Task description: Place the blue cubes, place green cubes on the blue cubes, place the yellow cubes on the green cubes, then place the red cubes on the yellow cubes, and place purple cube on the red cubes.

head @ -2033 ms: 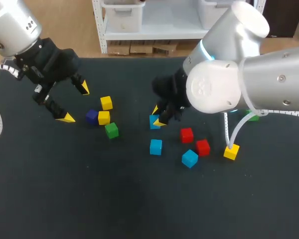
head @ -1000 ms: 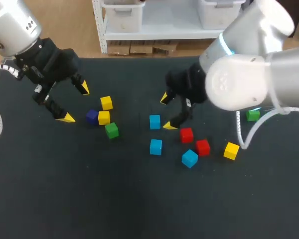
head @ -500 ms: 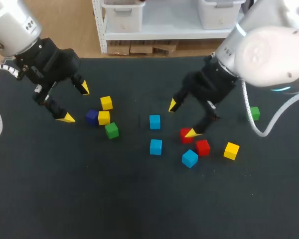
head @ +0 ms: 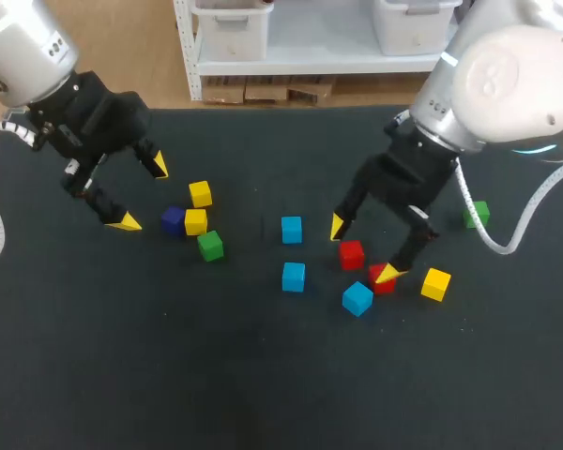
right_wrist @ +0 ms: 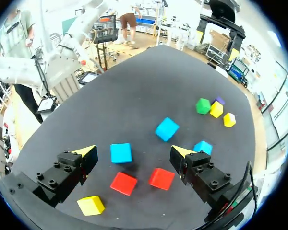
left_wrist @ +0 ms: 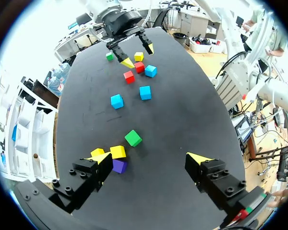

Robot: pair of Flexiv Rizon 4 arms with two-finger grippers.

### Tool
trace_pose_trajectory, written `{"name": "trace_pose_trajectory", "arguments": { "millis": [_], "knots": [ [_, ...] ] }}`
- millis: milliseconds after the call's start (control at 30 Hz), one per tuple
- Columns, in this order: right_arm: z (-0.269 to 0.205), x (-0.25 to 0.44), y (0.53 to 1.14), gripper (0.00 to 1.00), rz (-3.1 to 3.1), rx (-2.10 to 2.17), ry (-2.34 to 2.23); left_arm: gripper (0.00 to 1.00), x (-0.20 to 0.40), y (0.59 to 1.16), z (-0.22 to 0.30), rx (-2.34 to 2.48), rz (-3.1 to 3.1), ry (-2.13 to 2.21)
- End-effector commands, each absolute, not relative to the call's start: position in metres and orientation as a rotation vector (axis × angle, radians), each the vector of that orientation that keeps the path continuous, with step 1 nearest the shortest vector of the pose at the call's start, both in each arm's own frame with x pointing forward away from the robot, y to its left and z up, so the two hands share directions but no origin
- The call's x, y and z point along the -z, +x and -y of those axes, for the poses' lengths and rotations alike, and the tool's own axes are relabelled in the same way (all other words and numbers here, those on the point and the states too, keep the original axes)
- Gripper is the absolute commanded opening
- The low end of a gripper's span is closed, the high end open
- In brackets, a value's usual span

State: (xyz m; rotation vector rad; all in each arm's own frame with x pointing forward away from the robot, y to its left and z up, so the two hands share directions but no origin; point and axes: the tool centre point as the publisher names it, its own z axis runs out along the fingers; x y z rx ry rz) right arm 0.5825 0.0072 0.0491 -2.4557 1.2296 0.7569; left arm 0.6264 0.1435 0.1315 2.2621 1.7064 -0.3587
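Red cubes (head: 351, 253) now under right gripper (head: 361, 249), fingers apart; left gripper (head: 142, 194) spread, unmoved.

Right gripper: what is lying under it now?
Two red cubes lie on the table below the open right gripper, between its fingers, untouched. In the head view one fingertip hides part of one cube; the wrist view shows both whole.

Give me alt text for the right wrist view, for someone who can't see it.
The right claw hangs open above a black table, with two red cubes and a blue cube under it. A yellow cube lies beside it; two more blue cubes and a far green, yellow and purple cluster lie ahead.
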Motion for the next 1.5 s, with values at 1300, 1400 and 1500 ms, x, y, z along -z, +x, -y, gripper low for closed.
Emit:
{"name": "trace_pose_trajectory", "arguments": {
  "millis": [1300, 1400, 1500],
  "knots": [
    [-0.007, 0.003, 0.566, 0.00, -1.193, -0.786, -2.514, 1.00, -0.131, 0.626, -0.144, 0.357, -1.703, 2.262],
    [-0.006, 0.001, 0.566, 0.00, -1.227, -0.781, -2.496, 1.00, -0.131, 0.626, -0.144, 0.357, -1.703, 2.262],
    [-0.008, -0.004, 0.569, 0.00, -1.304, -0.788, -2.435, 1.00, -0.131, 0.626, -0.144, 0.357, -1.703, 2.262]
  ]
}}
